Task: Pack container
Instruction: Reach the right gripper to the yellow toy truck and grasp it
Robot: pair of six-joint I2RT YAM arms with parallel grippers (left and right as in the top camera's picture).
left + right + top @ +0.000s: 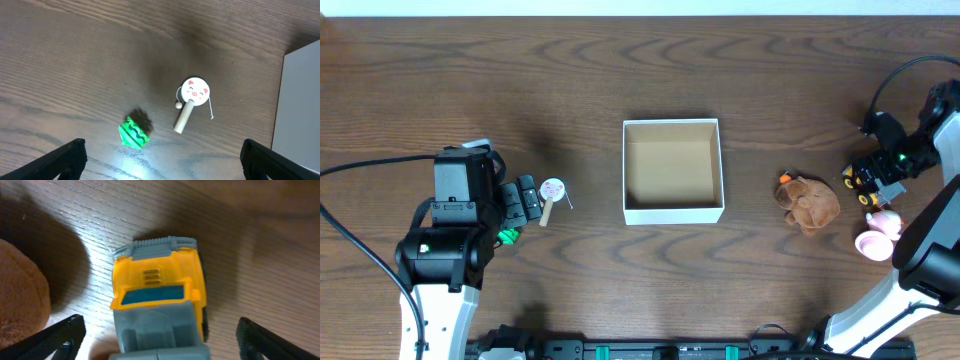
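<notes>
The container (672, 210) is a white-walled open box with a tan inside, at the table's middle; nothing shows inside it. Its wall shows at the right edge of the left wrist view (300, 100). My left gripper (160, 160) is open and empty above a small green toy (134, 133) (507, 237), with a pig-face rattle drum (192, 102) (551, 195) beyond it. My right gripper (160, 340) is open, its fingers either side of a yellow and grey toy truck (157, 305) (857, 181) without touching it.
A brown plush toy (808, 203) (20, 295) lies right of the container, left of the truck. A pink toy (877, 234) lies near my right arm. Cables run along the left and right table edges.
</notes>
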